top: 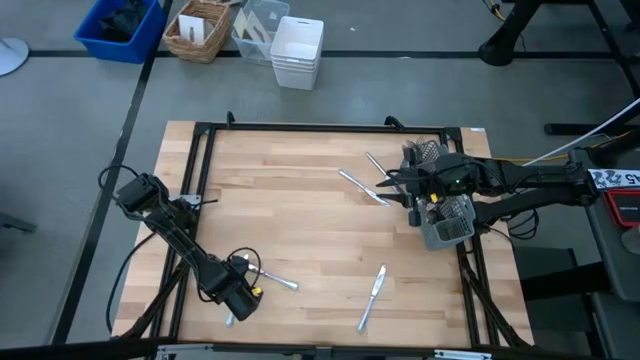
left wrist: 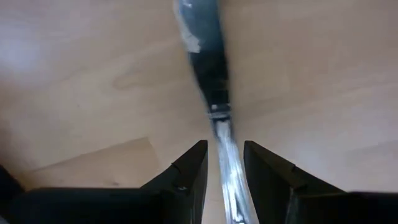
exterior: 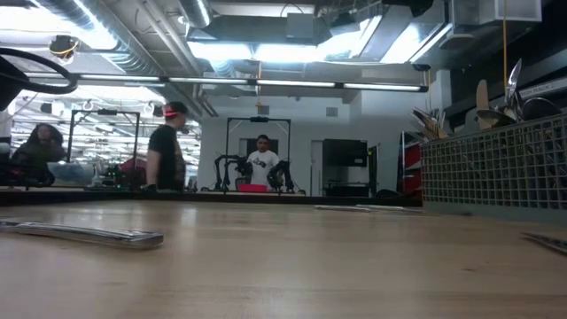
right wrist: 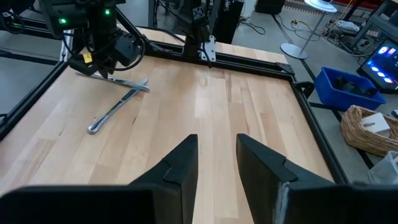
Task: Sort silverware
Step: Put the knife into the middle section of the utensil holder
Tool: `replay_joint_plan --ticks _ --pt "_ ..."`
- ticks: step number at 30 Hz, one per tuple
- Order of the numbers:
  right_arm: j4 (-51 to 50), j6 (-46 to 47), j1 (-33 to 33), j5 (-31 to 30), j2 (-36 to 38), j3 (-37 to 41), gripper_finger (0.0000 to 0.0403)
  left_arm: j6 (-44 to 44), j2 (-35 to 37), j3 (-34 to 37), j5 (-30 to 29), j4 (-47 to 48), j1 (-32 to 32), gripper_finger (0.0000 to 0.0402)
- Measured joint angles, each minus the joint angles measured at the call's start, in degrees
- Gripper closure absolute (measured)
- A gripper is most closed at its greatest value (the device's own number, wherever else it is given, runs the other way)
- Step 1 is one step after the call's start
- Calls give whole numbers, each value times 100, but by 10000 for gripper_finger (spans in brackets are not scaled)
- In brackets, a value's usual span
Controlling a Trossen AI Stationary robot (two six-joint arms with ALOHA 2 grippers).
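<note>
**Shiny metal on pale matt wood**

The table [top: 300,250] is smooth light wood, planked, matt. The silverware [top: 372,297] is polished, reflective metal. The caddy [top: 447,222] is grey perforated plastic. A basket [top: 199,30] behind looks woven wicker, beside blue and white plastic bins

Robotics lab: exposed ceiling ducts [exterior: 133,35], robot rig [exterior: 257,168]
</note>
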State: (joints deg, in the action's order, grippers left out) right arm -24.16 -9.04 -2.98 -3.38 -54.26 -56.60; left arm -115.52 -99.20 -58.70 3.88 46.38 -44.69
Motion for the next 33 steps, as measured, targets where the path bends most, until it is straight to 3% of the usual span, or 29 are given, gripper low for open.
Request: replay_joint_plan --ticks 12,25,33 --pt "0 0 0 0 0 0 290 -22 -7 14 0 113 2 304" --pt "-11 0 0 2 0 0 290 -22 -483 -13 -186 13 15 304" --pt "-101 0 0 2 0 0 290 -18 -513 -4 -192 45 15 379"
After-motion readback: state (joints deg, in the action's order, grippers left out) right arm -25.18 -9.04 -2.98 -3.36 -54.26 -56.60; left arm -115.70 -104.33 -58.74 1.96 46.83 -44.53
